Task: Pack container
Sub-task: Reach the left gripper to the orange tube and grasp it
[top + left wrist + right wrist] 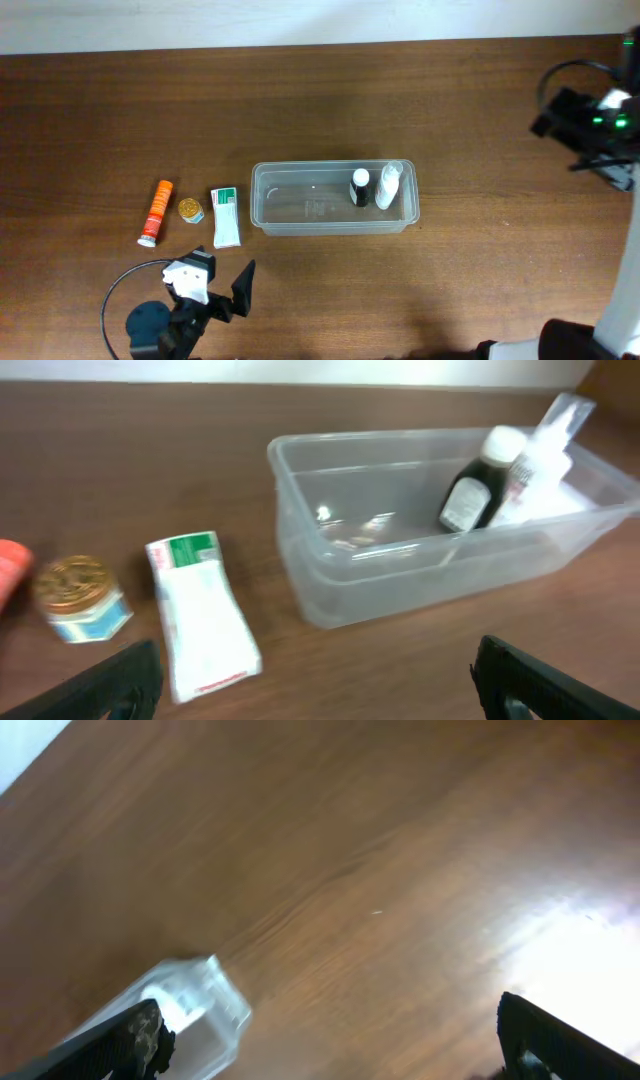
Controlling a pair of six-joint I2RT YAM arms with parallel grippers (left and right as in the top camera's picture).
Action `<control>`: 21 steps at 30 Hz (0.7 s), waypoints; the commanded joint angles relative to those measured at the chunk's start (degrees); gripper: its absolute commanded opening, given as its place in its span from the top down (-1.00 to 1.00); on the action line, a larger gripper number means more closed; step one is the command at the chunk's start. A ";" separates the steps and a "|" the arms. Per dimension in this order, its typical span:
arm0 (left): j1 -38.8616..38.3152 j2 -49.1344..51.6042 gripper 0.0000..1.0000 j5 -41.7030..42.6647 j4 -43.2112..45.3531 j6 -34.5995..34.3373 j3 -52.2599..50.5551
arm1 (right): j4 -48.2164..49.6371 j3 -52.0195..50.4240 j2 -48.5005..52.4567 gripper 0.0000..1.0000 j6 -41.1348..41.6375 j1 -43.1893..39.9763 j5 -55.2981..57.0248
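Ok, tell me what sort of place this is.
Likely a robot lab bench: wooden table, left arm and right arm at it, tub with tube and jar staged alongside.

Clear glossy plastic container (300,205), polished wood table (420,110)

A dark brown wooden table (400,110), its grain running left to right, fills the view, and its far edge meets a pale wall. Four things lie directly on it. Near the middle sits the container (310,208), a clear shallow tub with its long side running left to right. To its left, near it but apart, lies a flat white box (225,217) with its green end pointing far. Just left of that stands a small jar (191,210) with a gold lid, a strip of bare wood between the two. Furthest left lies an orange tube (155,213), slightly tilted, its white cap at the near end.
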 commanded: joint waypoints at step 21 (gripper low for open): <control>-0.17 73.94 -0.99 -19.26 -38.32 9.22 78.01 | -0.31 -0.02 1.68 -0.97 -0.20 -5.81 0.48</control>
